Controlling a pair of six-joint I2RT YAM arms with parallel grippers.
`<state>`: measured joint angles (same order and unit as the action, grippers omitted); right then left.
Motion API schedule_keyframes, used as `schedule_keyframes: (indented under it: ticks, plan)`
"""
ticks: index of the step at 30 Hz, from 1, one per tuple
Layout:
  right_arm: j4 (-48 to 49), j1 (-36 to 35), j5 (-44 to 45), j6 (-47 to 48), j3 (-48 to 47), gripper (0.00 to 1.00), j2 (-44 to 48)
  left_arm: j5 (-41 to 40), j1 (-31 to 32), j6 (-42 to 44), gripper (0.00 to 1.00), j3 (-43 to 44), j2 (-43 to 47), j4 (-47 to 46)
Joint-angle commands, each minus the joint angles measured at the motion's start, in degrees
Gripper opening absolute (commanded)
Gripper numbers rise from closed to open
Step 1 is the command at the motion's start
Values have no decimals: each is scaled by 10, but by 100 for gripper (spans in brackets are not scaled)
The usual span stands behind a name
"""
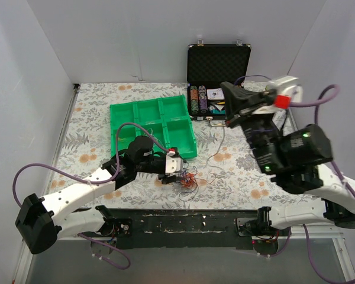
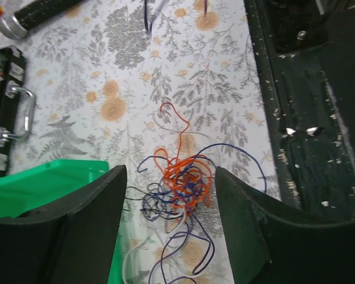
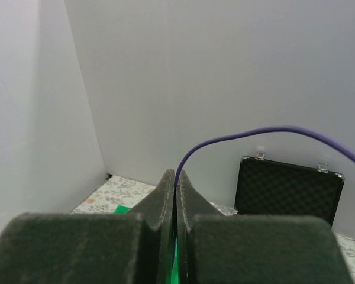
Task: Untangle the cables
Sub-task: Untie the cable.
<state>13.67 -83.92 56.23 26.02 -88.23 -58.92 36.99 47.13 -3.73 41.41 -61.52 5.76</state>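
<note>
The cables [image 1: 188, 177] lie in a small tangle of orange, blue, black and white wires on the floral table near the front edge. In the left wrist view the tangle [image 2: 180, 183] lies on the cloth between my left fingers. My left gripper [image 1: 176, 171] [image 2: 170, 177] is open just above it and holds nothing. My right gripper [image 1: 228, 90] [image 3: 176, 177] is raised high at the back right and is shut on a thin blue-purple cable [image 3: 236, 137]. That cable arcs out of its tips, and a thin strand [image 1: 216, 148] hangs down to the table.
A green compartment tray [image 1: 151, 127] [image 2: 41, 183] sits just behind and left of the tangle. An open black case [image 1: 219, 59] [image 3: 290, 189] with poker chips stands at the back. The dark base plate [image 1: 183, 222] [image 2: 307, 118] runs along the near edge. White walls enclose the table.
</note>
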Motion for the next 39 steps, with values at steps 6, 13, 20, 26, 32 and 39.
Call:
schedule_keyframes:
  ticks: [6, 13, 20, 26, 32, 39]
  plan:
    - [-126, 186, -163, -161, -94, 1, -125, 6, -2, 0, 75, 65, 51, 153]
    - [-152, 256, -250, -211, -137, 1, -189, -83, -4, -96, 77, 26, 140, 162]
    - [-166, 309, -318, -252, -152, 1, -227, -209, -4, -136, 97, -40, 242, 129]
    - [-181, 343, -366, -287, -172, 1, -253, -286, -5, -132, 98, -57, 272, 112]
    - [-208, 366, -412, -323, -198, 1, -271, -255, -4, -143, 98, -34, 272, 137]
    - [-213, 381, -428, -330, -205, 1, -283, -282, -13, -183, 98, -12, 273, 105]
